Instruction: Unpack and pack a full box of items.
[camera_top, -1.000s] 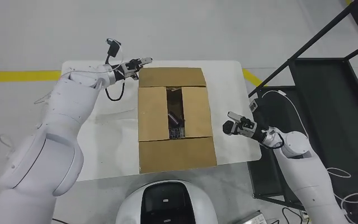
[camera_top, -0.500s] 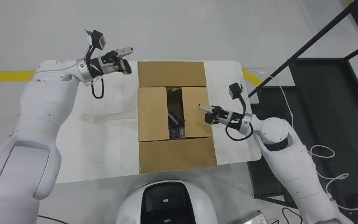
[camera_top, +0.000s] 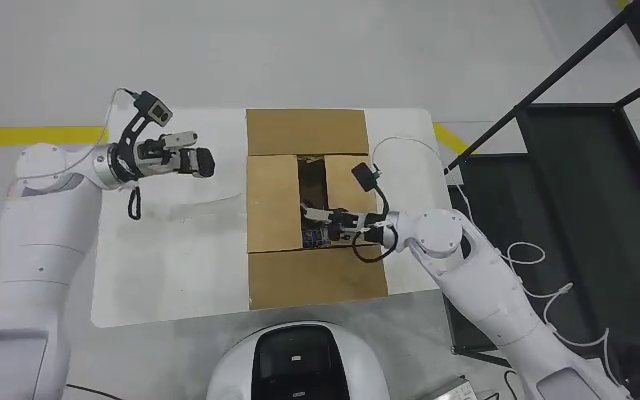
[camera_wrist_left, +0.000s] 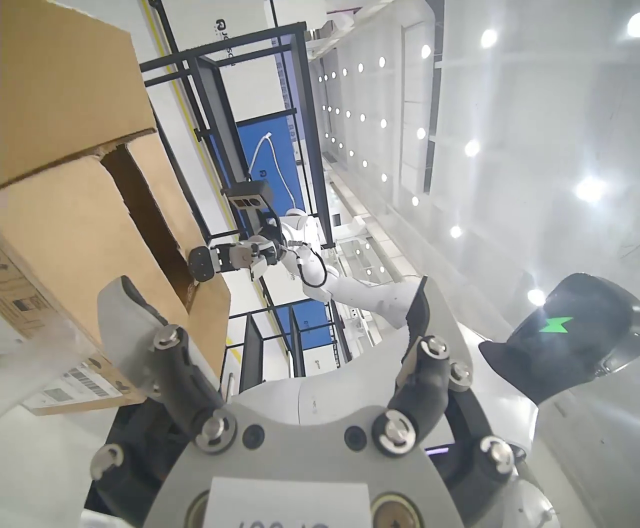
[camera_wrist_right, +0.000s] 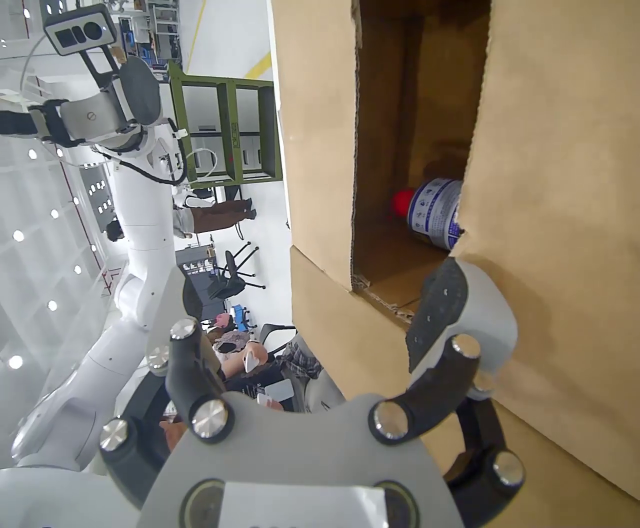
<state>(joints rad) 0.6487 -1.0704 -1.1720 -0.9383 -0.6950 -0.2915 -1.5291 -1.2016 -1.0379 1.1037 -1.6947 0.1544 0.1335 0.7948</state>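
Observation:
A cardboard box (camera_top: 270, 200) stands in the middle of the white table, its top flaps parted by a narrow gap (camera_top: 312, 190). Packaged items (camera_top: 317, 235) show down in the gap; in the right wrist view one is a white-and-blue can with a red cap (camera_wrist_right: 435, 215). My right gripper (camera_top: 318, 216) (camera_wrist_right: 320, 310) hovers open over the gap, one fingertip (camera_wrist_right: 450, 300) against a flap's edge, holding nothing. My left gripper (camera_top: 203, 162) (camera_wrist_left: 275, 320) is open and empty above the table, left of the box (camera_wrist_left: 75, 175) and apart from it.
A black metal rack (camera_top: 570, 180) stands close off the table's right edge. Bare table surface (camera_top: 180, 250) lies left of the box. A yellow floor line (camera_top: 50, 133) runs behind the table.
My right gripper has swung from the table's right edge leftward over the box to the gap. My left gripper has drawn back from the box's far left corner, to the left.

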